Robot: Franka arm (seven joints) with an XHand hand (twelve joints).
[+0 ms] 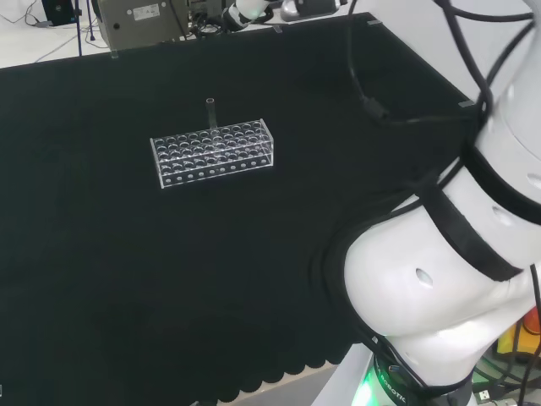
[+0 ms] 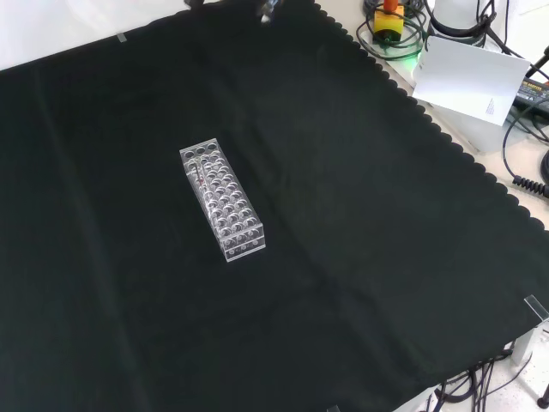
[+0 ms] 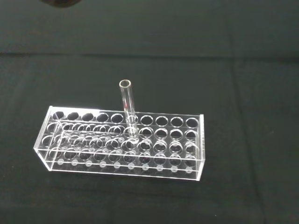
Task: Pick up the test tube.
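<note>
Mid-cloth (image 1: pixel 127 271), rack (image 3: pixel 122 143) with upright test tube (image 3: pixel 128 107)

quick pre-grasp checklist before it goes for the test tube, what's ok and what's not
1. Test tube standing upright in the rack: ok.
2. Tube's top sticks up clear of the rack for grasping: ok.
3. No other tubes in the neighbouring holes, judging by the wrist view: ok.
4. Rack sits flat on the black cloth, nothing else near it in the head view: ok.
5. Robot hand finger state: cannot tell.
6. Wrist camera looks at the tube, roughly centred: ok.
</note>
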